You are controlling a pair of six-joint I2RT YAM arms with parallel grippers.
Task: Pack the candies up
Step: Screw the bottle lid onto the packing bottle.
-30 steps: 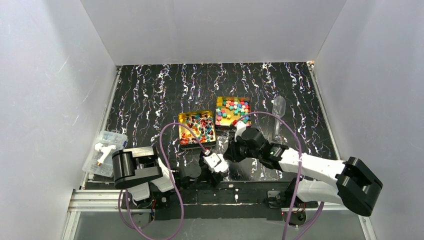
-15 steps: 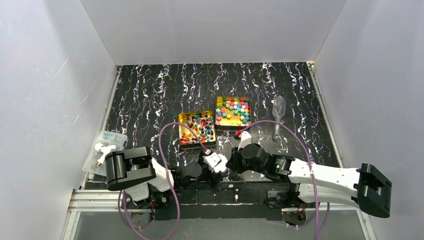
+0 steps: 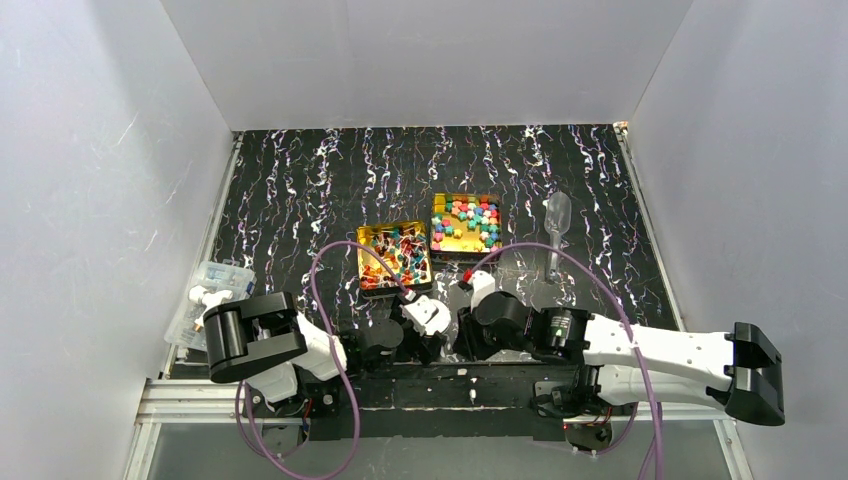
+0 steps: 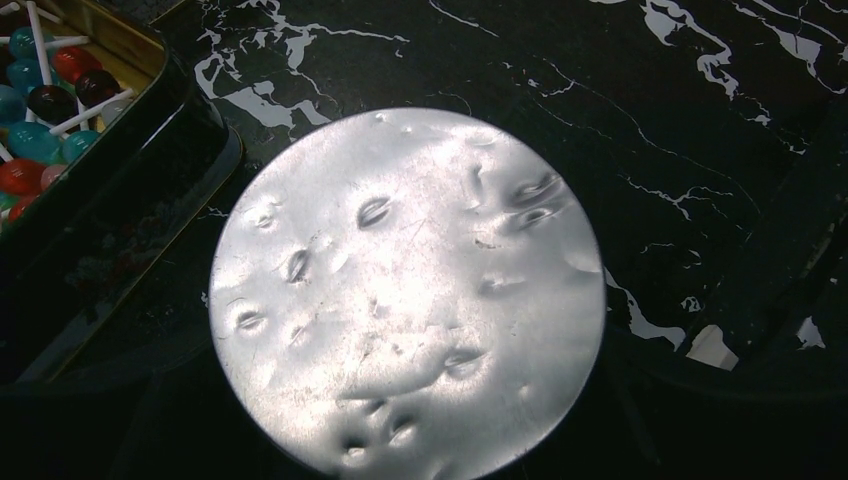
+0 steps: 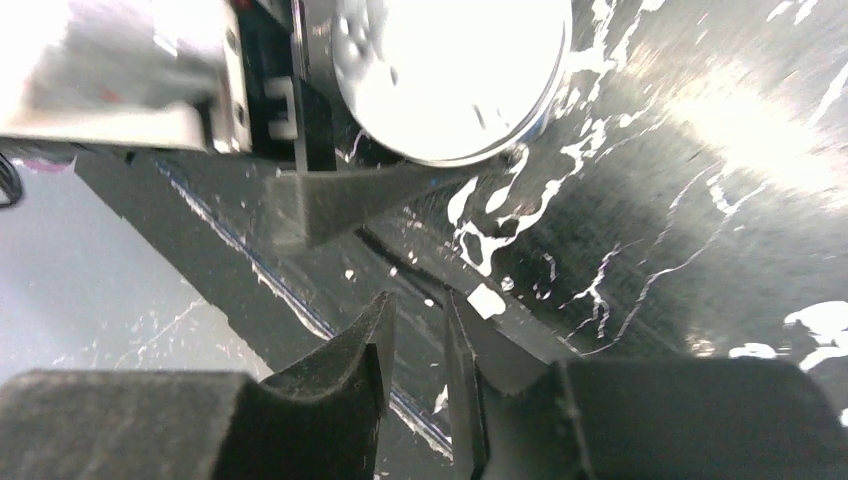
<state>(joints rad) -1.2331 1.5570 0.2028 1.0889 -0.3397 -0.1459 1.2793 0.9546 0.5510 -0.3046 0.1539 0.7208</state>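
The candies fill two square gold tins: lollipops (image 3: 394,256) in the nearer tin and cube-like ones (image 3: 466,222) in the farther one. The left wrist view catches a corner of the nearer tin (image 4: 150,62) with red and blue candies (image 4: 30,150). My left gripper (image 3: 440,325) is low at the near edge, jaws wide around a round white lid (image 4: 405,290). The right wrist view shows that lid (image 5: 450,70) between the left fingers (image 5: 345,200). My right gripper (image 5: 415,295) hovers just right of it, jaws a narrow gap apart and empty.
A clear plastic scoop (image 3: 556,235) lies right of the tins. A clear plastic box (image 3: 208,305) with small white parts sits at the left edge. The table's near edge and the frame rail (image 5: 120,290) are directly under the right gripper.
My right arm has pulled back from beside the far tin down to the near edge next to the left gripper, and its jaws have parted slightly. The left gripper keeps its hold.
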